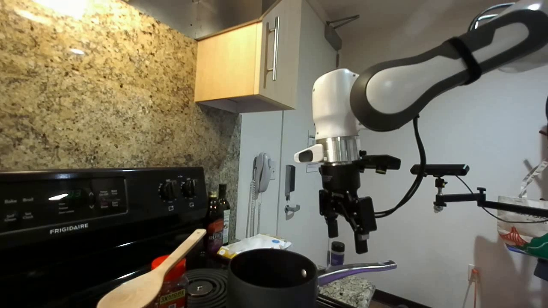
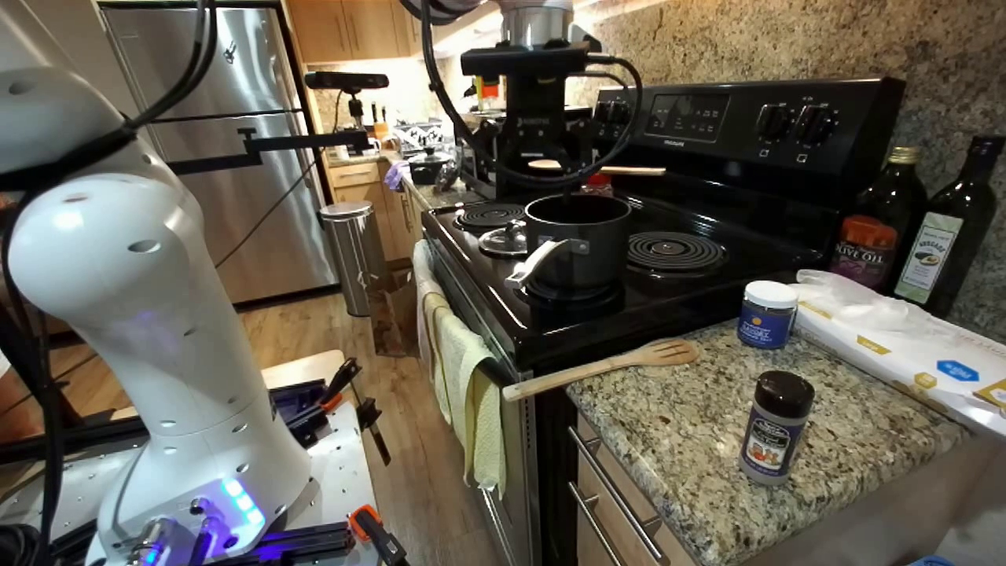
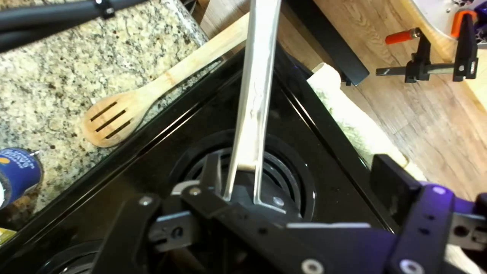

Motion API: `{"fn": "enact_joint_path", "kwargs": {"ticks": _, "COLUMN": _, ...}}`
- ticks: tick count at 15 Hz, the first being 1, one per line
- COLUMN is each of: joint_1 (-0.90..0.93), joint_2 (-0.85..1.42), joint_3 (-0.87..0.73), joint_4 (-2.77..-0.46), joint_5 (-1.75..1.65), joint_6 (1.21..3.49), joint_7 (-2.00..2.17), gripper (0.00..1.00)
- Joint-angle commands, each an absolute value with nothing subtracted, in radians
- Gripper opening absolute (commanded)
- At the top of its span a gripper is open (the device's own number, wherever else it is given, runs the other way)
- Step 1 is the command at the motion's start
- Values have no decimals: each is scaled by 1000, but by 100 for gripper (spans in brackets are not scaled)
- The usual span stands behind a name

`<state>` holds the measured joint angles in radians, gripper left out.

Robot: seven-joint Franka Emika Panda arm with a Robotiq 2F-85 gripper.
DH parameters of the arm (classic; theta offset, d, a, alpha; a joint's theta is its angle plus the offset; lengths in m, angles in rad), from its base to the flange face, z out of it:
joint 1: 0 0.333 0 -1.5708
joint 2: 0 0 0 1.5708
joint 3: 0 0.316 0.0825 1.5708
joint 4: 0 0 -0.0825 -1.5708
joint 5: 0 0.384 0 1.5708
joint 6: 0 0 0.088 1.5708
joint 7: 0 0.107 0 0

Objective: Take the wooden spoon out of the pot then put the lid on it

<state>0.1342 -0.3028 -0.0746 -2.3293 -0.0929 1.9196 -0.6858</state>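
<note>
Pincer (image 1: 347, 239) spread wide, nothing held, nr pot handle (image 3: 255, 87). Pot (image 2: 597, 259) uncovered, no spoon seen in it (bottom hidden). Wooden spoon (image 1: 147, 280) seen nr red-capped jar (image 1: 175, 284); removal prob. done. Lid (image 2: 499, 242) seen on stove (image 2: 668, 306) beside pot, yet to be fitted.

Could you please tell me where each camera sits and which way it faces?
In an exterior view: close to the pot and slightly higher, facing the phone; arm and tool at right.
In an exterior view: by the counter, facing down across it to the stove; arm and base at left, tool near top centre.
In the wrist view: on the arm above the tool, facing down at the pot's handle and slotted spoon; tool's fingers in the lower half.
Both exterior views share the pot, arm and tool.
</note>
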Motion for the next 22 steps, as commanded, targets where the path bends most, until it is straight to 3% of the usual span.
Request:
{"fn": "enact_joint_path", "kwargs": {"ticks": 1, "joint_1": 121, "joint_2": -310, "joint_3": -86, "joint_4": -2395, "joint_5": -31, "joint_6": 1949, "joint_7": -757, "gripper": 100}}
{"fn": "enact_joint_path", "kwargs": {"ticks": 18, "joint_1": 124, "joint_2": -266, "joint_3": -96, "joint_4": -2490, "joint_5": 11, "joint_6": 2230, "joint_7": -906, "gripper": 100}}
{"fn": "enact_joint_path", "kwargs": {"ticks": 19, "joint_1": 124, "joint_2": -262, "joint_3": -96, "joint_4": -2488, "joint_5": 15, "joint_6": 2235, "joint_7": -915, "gripper": 75}}
{"fn": "enact_joint_path", "kwargs": {"ticks": 20, "joint_1": 124, "joint_2": -260, "joint_3": -95, "joint_4": -2488, "joint_5": 22, "joint_6": 2245, "joint_7": -922, "gripper": 74}}
{"fn": "enact_joint_path", "kwargs": {"ticks": 22, "joint_1": 123, "joint_2": -254, "joint_3": -94, "joint_4": -2488, "joint_5": 29, "joint_6": 2256, "joint_7": -932, "gripper": 60}}
